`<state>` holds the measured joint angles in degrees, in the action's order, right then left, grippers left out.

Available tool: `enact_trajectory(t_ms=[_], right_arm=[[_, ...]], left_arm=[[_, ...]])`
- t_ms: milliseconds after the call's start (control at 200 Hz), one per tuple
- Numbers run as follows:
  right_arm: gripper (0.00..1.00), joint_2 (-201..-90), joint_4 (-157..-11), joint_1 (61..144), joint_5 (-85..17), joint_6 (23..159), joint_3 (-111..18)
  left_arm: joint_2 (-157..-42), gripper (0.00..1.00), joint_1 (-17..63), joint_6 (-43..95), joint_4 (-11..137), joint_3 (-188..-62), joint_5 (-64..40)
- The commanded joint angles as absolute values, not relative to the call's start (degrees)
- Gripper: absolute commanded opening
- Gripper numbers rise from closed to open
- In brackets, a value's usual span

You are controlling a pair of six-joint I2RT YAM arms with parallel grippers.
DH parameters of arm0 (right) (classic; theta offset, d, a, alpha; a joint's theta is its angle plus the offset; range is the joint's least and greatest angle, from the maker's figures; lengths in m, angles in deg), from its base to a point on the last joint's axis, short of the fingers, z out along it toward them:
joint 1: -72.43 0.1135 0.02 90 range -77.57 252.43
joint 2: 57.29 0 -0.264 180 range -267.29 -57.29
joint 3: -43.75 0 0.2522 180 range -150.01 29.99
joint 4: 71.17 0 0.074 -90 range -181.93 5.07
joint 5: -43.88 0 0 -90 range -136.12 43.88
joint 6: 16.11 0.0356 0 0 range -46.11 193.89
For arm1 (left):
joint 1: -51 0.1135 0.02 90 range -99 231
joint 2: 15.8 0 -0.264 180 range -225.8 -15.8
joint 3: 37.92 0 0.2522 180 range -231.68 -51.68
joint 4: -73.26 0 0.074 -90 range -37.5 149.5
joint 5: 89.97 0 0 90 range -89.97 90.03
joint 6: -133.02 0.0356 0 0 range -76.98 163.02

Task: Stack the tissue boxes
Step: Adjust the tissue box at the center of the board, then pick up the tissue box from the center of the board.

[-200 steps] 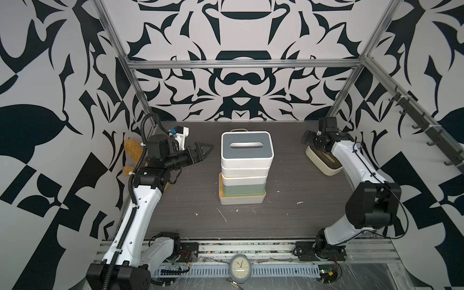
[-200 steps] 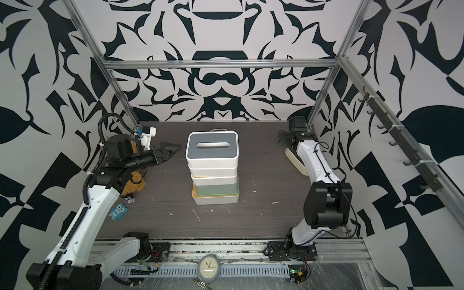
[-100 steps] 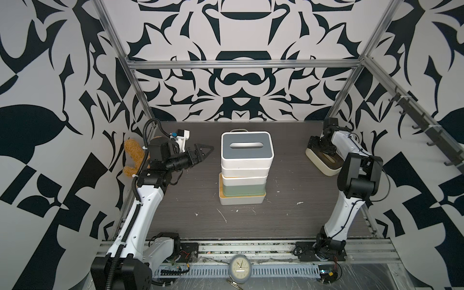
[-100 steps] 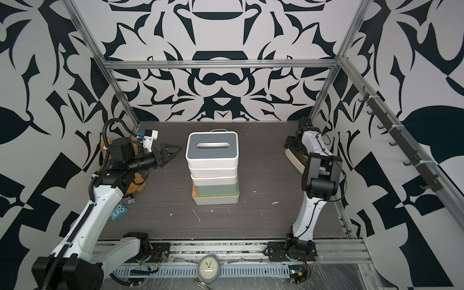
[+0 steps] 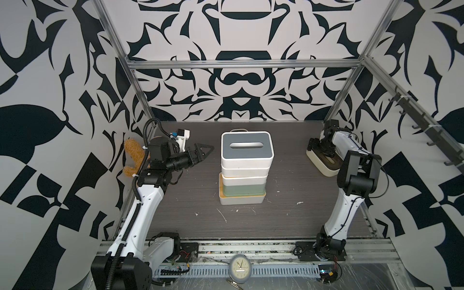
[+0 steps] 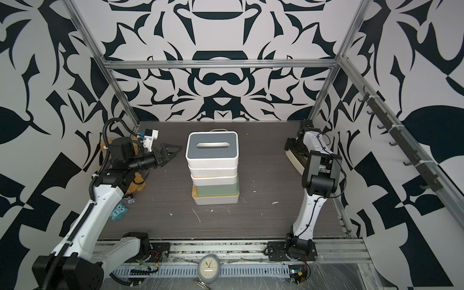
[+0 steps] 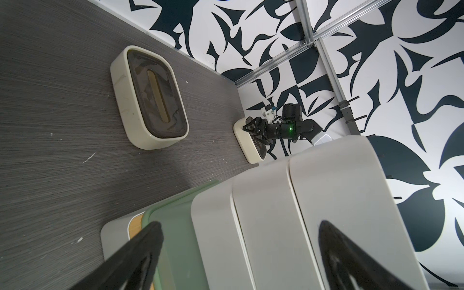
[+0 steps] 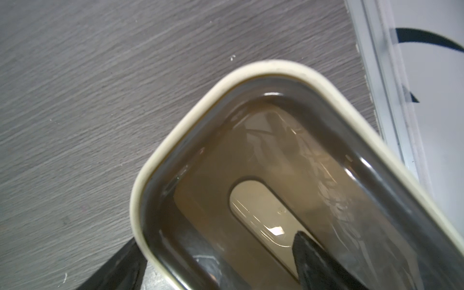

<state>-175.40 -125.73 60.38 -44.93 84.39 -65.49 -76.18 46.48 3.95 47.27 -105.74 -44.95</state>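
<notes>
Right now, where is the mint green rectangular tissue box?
The mint green box is mid-table in both top views, second from the bottom of the stack, on the bamboo-lidded white box.

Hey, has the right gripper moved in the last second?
Yes. The right gripper has dropped from above the far end of the cream box onto it, jaws now straddling its rim.

1. Meeting a tall stack of white, mint-green and grey-lidded plastic boxes in the middle of the dark wood-grain tabletop.
2. Passing freely in front and along both flanks.
3. Running into a rounded cream plastic box with a dark lid behind the stack.
4. Finding the right wall crowded by a second cream box.
5. Brushing a brown plush toy at the left wall.
</notes>
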Motion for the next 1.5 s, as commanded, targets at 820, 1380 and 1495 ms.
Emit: enact_trajectory(t_ms=[820,1380,1495], right_arm=[[0.94,-166.5,-132.9,66.1,-46.3,85.1,-62.8],[0.92,-166.3,-131.3,67.2,-46.3,81.0,-54.6],[0.91,-166.6,-130.3,67.6,-47.6,80.8,-53.6]], left_arm=[[-75.4,0.99,46.6,3.6,48.4,-106.0,-46.3],[-75.7,0.99,46.6,2.4,49.4,-105.6,-46.8],[-75.5,1.0,46.6,2.4,49.3,-105.6,-46.8]])
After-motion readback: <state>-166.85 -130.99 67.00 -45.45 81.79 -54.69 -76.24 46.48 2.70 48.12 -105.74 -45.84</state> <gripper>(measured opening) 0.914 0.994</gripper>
